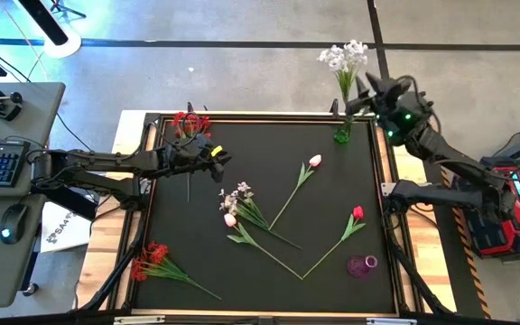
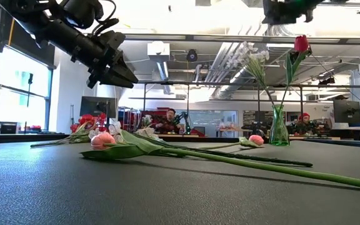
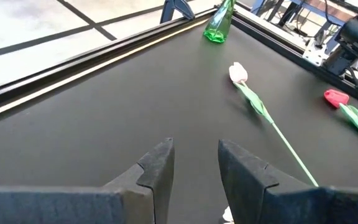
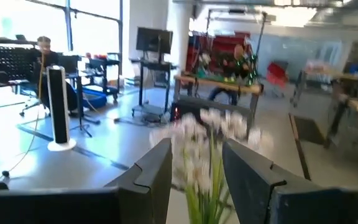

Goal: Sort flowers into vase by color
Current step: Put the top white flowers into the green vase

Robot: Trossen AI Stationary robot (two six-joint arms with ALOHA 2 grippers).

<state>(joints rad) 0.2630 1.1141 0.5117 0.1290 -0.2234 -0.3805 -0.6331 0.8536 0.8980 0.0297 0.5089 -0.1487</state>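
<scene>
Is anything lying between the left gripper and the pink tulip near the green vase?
No: in the high view, only bare black mat separates the left gripper from the pink tulip.

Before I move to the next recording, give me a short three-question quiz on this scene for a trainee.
1. True or false: the green glass vase at the mat's far right corner already holds a white flower sprig.
2. Which vase is lying on its side on the mat? A) the green glass vase B) the small purple vase C) neither
3. Fill in: the left gripper hovers over the mat with its fingers parted and ____ between them.

Key
1. True. The right gripper is up beside the sprig's blossoms.
2. C; the purple vase stands upright near the red tulip.
3. Nothing; the left wrist view shows bare black mat in the gap.
</scene>
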